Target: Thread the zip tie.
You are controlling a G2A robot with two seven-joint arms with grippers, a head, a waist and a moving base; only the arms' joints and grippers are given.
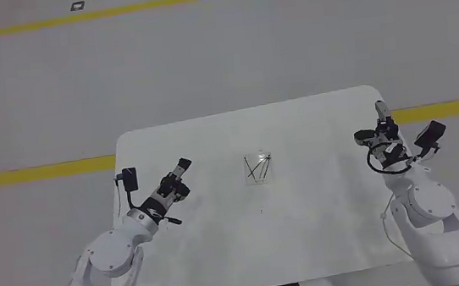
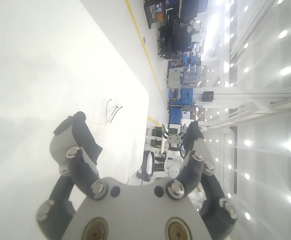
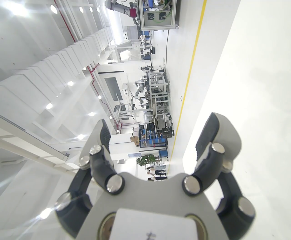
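Observation:
Thin black zip ties (image 1: 258,168) lie on a small clear sheet in the middle of the white table (image 1: 323,217). In the left wrist view the zip ties (image 2: 112,112) lie ahead of my left gripper (image 2: 136,123), which is open and holds nothing. From above, my left gripper (image 1: 180,174) hovers over the table's left part, well apart from the ties. My right gripper (image 1: 379,122) is at the table's right edge, far from the ties. Seen from its own wrist, the right gripper (image 3: 159,127) is open and holds nothing.
The table's far edge (image 1: 243,112) and right edge (image 1: 391,124) border a pale floor with yellow lines (image 1: 37,173). A small dark speck (image 1: 261,212) lies on the table in front of the ties.

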